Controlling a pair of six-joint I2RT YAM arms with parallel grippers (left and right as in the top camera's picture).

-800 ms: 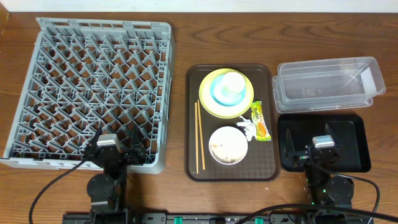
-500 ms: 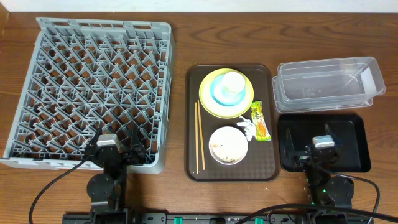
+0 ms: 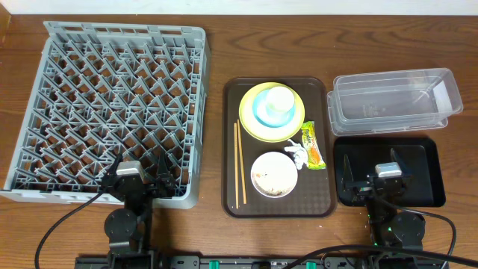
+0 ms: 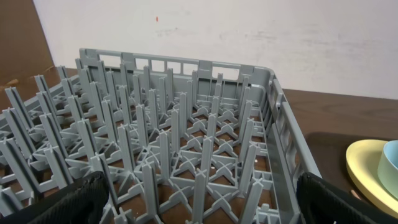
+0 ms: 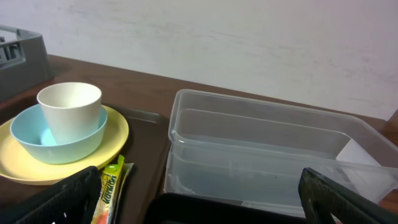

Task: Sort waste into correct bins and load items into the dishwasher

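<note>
The grey dish rack (image 3: 112,104) fills the left of the table. My left gripper (image 3: 139,173) is open and empty over its near right corner; the left wrist view shows the rack's pegs (image 4: 180,149). A brown tray (image 3: 233,149) holds a yellow-green plate (image 3: 258,123), a light blue bowl (image 3: 263,112) with a white cup (image 3: 281,99) in it, a white bowl (image 3: 273,175) with beige scraps, chopsticks (image 3: 239,164), a white tissue (image 3: 295,153) and a yellow-green wrapper (image 3: 314,146). My right gripper (image 3: 373,168) is open and empty over the black tray (image 3: 429,175). The clear tub (image 3: 392,101) lies behind it.
A white wall stands behind the table in both wrist views. In the right wrist view the cup (image 5: 69,109), blue bowl (image 5: 37,140), plate (image 5: 115,134), wrapper (image 5: 109,193) and clear tub (image 5: 267,155) show ahead of the fingers.
</note>
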